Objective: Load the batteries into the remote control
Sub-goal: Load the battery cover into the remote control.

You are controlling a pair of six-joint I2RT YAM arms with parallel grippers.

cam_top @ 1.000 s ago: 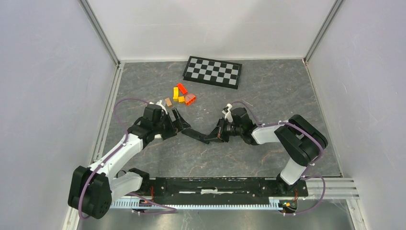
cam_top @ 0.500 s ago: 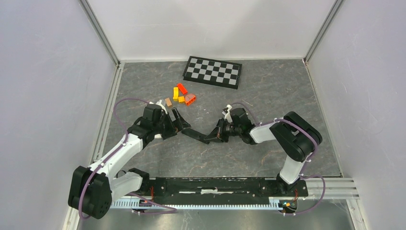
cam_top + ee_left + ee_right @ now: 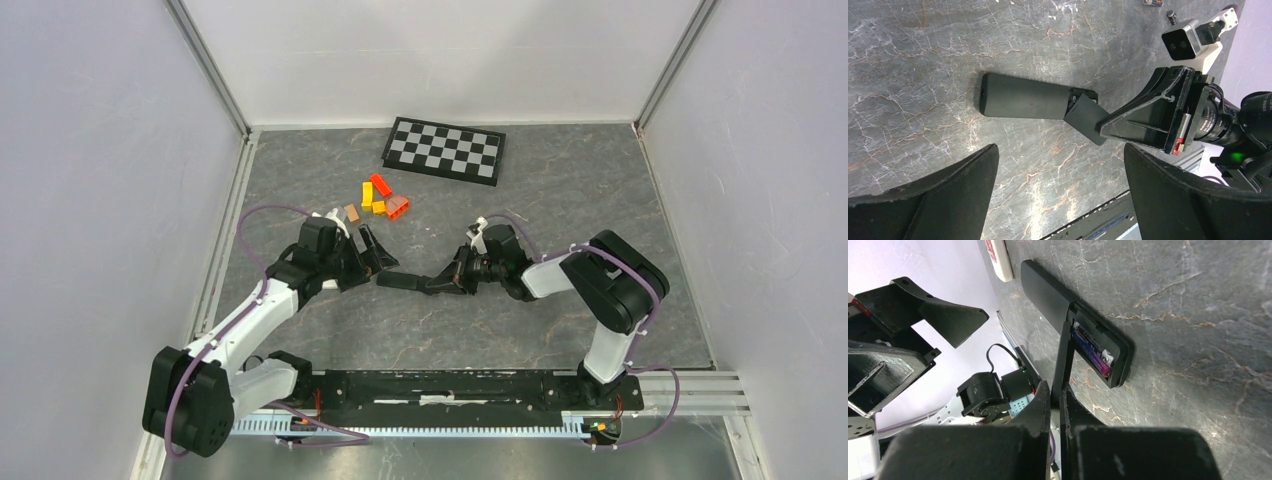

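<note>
Grey marbled desk [image 3: 560, 200] between pale walls [image 3: 450, 50], left tool [image 3: 374, 256] spread wide, right tool [image 3: 1054, 390] pinching the cover [image 3: 1064, 350] of the remote [image 3: 1045, 287]

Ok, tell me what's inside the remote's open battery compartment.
A blue-purple battery lies in the remote control's compartment, with what looks like a darker cell beside it. The raised cover, pinched in the right claw, hides the strip behind it.

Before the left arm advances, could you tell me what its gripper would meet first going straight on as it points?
Probably the remote control, which lies across the line ahead of the open left gripper. Depth is unclear, so the table might come first.
</note>
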